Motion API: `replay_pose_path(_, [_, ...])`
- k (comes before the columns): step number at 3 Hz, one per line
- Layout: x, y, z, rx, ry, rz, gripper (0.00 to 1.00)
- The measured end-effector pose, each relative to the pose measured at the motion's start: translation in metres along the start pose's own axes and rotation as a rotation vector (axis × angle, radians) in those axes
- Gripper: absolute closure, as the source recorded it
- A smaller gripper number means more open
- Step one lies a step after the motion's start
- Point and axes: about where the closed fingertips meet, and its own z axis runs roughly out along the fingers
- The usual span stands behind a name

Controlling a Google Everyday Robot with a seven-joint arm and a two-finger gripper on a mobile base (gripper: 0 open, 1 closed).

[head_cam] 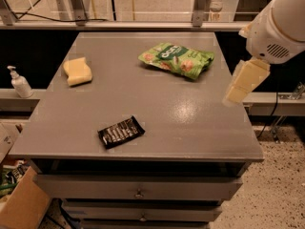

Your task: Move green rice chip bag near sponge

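The green rice chip bag [177, 59] lies flat on the grey table [190, 123], toward the back right. The pale yellow sponge [77, 71] lies at the back left, well apart from the bag. My gripper [237, 93], with pale yellow pads, hangs from the white arm at the right edge of the table. It is above the surface, to the right of the bag and a little in front of it, and it touches nothing.
A small black wrapper [120, 131] with white print lies near the table's front. A white pump bottle [20, 82] stands on a ledge to the left. Drawers run under the table front, and a cardboard box [21, 202] sits at the lower left.
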Motion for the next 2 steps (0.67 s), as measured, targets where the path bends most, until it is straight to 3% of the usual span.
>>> replay_pose_path(2, [-0.025, -0.054, 0.082, 0.057, -0.06, 0.097, 0.0])
